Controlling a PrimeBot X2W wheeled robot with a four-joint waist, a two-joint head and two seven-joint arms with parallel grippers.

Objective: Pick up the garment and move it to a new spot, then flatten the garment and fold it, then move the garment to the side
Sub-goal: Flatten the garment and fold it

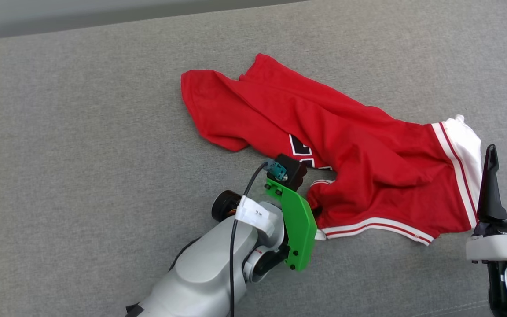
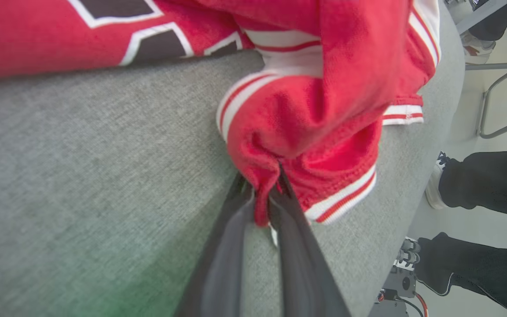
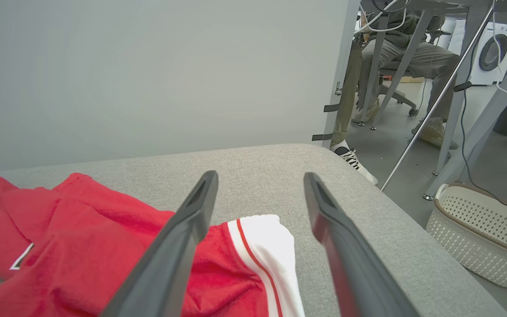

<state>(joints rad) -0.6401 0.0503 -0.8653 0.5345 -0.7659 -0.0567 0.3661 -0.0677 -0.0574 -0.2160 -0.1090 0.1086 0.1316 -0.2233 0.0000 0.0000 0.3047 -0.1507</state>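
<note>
My left pincer (image 2: 267, 178) is nipped narrow on a red fold of the garment (image 1: 346, 145), right beside the striped trim (image 2: 346, 200). That's the grab for the very first step! The garment lies crumpled on the grey fabric worktop (image 1: 82, 154), right of the middle, with its white sleeve (image 1: 464, 136) toward my right pincer (image 3: 258, 176). That one stands wide, nothing between its fingers, just beside the sleeve. By my reckoning we're barely under way: nothing looks lifted, and the move, the flattening, the fold and the shift aside all lie ahead.
</note>
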